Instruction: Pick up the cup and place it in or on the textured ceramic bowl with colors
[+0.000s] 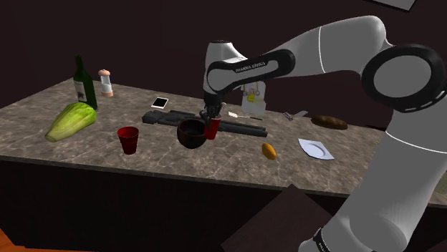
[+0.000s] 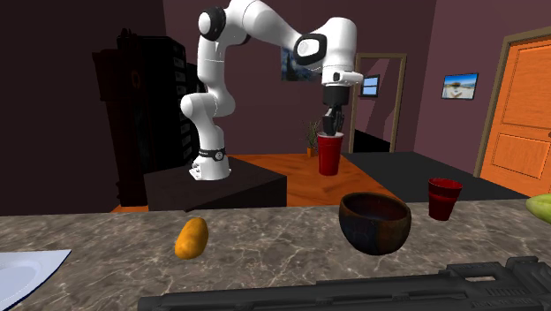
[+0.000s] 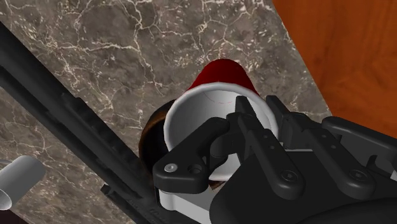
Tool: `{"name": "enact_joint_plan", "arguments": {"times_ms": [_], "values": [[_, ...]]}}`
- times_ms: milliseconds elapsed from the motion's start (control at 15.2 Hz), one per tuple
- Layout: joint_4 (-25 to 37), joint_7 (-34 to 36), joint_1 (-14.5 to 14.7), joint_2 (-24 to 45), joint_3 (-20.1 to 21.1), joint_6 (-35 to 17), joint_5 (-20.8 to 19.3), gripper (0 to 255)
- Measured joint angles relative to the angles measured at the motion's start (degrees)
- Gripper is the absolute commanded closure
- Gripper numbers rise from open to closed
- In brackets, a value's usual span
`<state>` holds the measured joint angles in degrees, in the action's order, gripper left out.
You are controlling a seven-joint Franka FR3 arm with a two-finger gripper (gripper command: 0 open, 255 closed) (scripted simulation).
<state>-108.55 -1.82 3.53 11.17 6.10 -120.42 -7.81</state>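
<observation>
My gripper [image 1: 210, 114] is shut on the rim of a red cup [image 1: 213, 128] with a white inside [image 3: 210, 105]. One finger is inside the cup and the other outside. The cup hangs upright in the air [image 2: 329, 155] at the shoulder view's right side of a dark brown bowl [image 1: 191, 134]. In the wrist view a sliver of the bowl [image 3: 151, 130] shows under the cup. The bowl [image 2: 375, 221] stands on the marbled counter [image 1: 86, 150]. A second red cup [image 1: 128, 139] stands upright on the counter toward the shoulder view's left [image 2: 444, 198].
A long black gun-like object [image 1: 240, 127] lies just behind the bowl. On the counter are a green cabbage [image 1: 70, 120], a dark bottle [image 1: 84, 84], a shaker [image 1: 106, 82], a phone [image 1: 160, 103], an orange lump [image 1: 268, 150], a white plate [image 1: 316, 149] and a brown loaf [image 1: 329, 122].
</observation>
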Motion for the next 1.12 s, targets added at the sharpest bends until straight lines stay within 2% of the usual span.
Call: {"name": "enact_joint_plan", "arguments": {"times_ms": [330,660,924,1122], "values": [[2.0,-0.5,0.0,-1.4,0.1,3.3,0.4,255],[15.4,-1.4,0.0,6.9,-0.3,8.4,-0.1,255],[33.1,-3.1,0.1,17.1,-0.8,15.8,-0.5,255],[54.0,-4.5,0.9,29.4,-1.3,24.3,-0.9,255]]}}
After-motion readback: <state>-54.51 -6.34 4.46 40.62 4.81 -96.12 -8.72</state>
